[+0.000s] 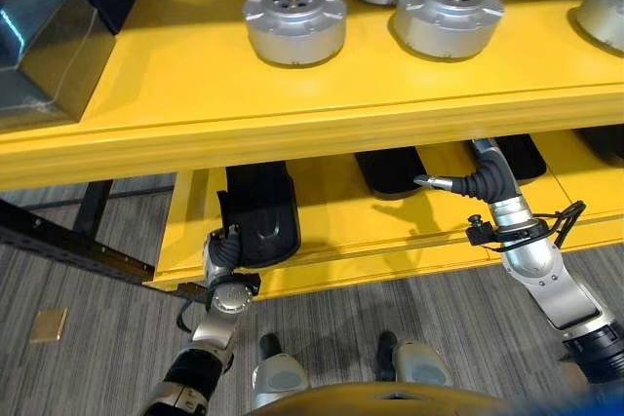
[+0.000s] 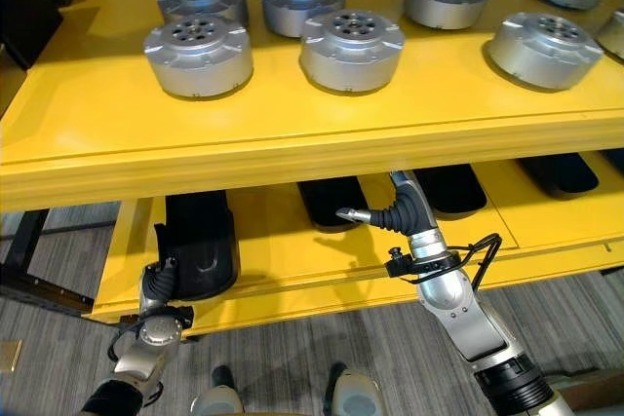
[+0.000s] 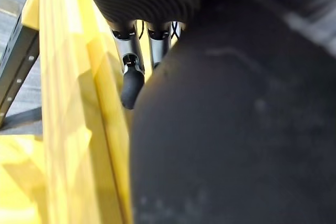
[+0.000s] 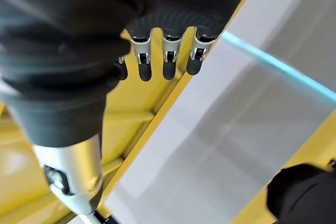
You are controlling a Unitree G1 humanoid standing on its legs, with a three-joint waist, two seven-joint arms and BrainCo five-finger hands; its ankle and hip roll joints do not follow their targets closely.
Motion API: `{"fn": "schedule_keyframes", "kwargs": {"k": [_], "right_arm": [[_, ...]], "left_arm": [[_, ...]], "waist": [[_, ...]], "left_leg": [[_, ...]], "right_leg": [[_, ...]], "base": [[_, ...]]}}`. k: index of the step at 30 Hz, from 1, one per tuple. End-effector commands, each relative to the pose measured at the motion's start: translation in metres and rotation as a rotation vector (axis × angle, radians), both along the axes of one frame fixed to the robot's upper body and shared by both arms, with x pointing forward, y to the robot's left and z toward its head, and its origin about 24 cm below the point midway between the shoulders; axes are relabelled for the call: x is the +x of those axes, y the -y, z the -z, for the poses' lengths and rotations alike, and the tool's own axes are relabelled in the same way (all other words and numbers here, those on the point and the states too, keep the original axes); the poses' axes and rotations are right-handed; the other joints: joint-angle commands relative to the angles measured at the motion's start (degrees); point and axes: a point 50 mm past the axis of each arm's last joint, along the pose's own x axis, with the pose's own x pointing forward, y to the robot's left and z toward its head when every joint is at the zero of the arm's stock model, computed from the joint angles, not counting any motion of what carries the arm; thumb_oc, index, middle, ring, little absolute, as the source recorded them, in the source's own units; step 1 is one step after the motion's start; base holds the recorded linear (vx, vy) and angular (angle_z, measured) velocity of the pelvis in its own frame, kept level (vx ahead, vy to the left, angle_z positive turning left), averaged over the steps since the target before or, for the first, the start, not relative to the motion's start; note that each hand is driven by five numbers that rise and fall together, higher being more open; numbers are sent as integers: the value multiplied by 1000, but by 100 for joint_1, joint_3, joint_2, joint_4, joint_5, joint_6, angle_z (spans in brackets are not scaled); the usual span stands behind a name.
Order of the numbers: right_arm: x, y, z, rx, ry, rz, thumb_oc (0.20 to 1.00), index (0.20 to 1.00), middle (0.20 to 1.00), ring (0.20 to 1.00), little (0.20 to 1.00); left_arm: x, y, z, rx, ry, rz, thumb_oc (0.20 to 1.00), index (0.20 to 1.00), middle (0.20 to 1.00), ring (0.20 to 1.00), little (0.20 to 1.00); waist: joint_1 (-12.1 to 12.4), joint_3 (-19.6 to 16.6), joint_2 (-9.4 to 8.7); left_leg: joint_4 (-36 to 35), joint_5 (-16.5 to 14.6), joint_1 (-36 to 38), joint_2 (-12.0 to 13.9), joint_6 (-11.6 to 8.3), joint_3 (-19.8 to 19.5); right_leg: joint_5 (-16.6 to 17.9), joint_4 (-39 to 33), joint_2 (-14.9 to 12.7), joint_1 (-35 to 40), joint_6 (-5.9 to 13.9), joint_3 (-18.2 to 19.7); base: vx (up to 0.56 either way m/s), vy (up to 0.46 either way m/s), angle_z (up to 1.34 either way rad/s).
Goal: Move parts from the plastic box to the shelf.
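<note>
**Both hands under the yellow shelf's upper board**

Silver round parts (image 2: 352, 50) are seen standing in rows on the upper board of the yellow shelf (image 1: 292, 129), none of them held. Below that board, black moulded parts (image 1: 261, 211) lie on the lower board. The left hand (image 1: 226, 241) is placed against the nearest black part at the lower board's front edge; whether its fingers are closed cannot be told. The right hand (image 2: 395, 209) is raised under the upper board's front lip, its thumb stuck out sideways and its fingers (image 4: 168, 59) loosely extended, gripping nothing. A dark box (image 1: 49, 41) sits at the board's left end. No legible writing is seen. Grey carpet (image 1: 88, 348) covers the floor beneath.
</note>
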Motion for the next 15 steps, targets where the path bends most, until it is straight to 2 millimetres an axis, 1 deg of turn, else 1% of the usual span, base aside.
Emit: {"fn": "schedule_keyframes", "kwargs": {"k": [1,4,7,8,9,12,13,14,15], "right_arm": [[-6,-8,-18,73,82,-53,1000,1000,1000,1000,1000],[-7,-12,-17,67,78,-75,1000,1000,1000,1000,1000],[-7,-16,-16,60,76,-103,1000,1000,1000,1000,1000],[-6,-17,-16,57,70,-108,1000,1000,1000,1000,1000],[-6,-18,-15,59,61,-114,1000,1000,1000,1000,1000],[-4,-19,-13,83,38,-98,1000,1000,1000,1000,1000],[-4,-19,-12,94,29,-78,1000,1000,1000,1000,1000],[-3,-17,-11,94,26,-69,1000,1000,1000,1000,1000],[-2,-17,-11,95,26,-68,1000,1000,1000,1000,1000]], "left_arm": [[27,-7,-36,46,206,25,200,200,200,200,200],[27,-9,-35,52,202,17,200,200,200,200,200],[28,-11,-37,77,202,24,200,200,200,200,200],[27,-12,-37,81,194,28,200,200,200,200,200],[26,-13,-37,85,185,28,200,200,200,200,200],[23,-15,-36,83,177,43,200,200,200,200,200],[22,-13,-36,68,180,49,200,200,200,200,200],[24,-11,-37,56,192,50,200,200,200,200,200],[25,-11,-38,53,199,51,200,200,200,200,200]], "waist": [[-10,-260,-237],[-15,-270,-210],[25,-249,-180],[55,-232,-161],[69,-219,-144],[81,-246,-113],[120,-222,-110],[70,-248,-152],[54,-245,-177]], "left_leg": [[162,147,-247,-38,-1,-217],[168,131,-211,-37,-6,-225],[242,108,-247,-22,-12,-277],[239,140,-263,18,-30,-292],[224,176,-268,48,-47,-290],[13,342,-248,18,-64,-236],[162,532,-404,61,-141,-363],[537,61,-409,-92,26,-309],[696,-137,-366,-170,78,-273]], "right_leg": [[384,-740,-377,881,446,-5],[333,-661,-369,878,438,-38],[243,-523,-344,857,389,-75],[198,-483,-327,869,350,-107],[175,-466,-312,884,321,-137],[232,-638,-258,979,319,-195],[277,-718,-204,1004,294,-103],[315,-734,-268,942,284,-89],[306,-712,-315,925,300,-80]], "base": [[-5,-26,-11],[-16,-76,1],[-8,-116,4],[21,-141,2],[40,-125,2],[12,-72,20],[-71,-2,29],[-88,22,9],[-142,64,-2]]}}
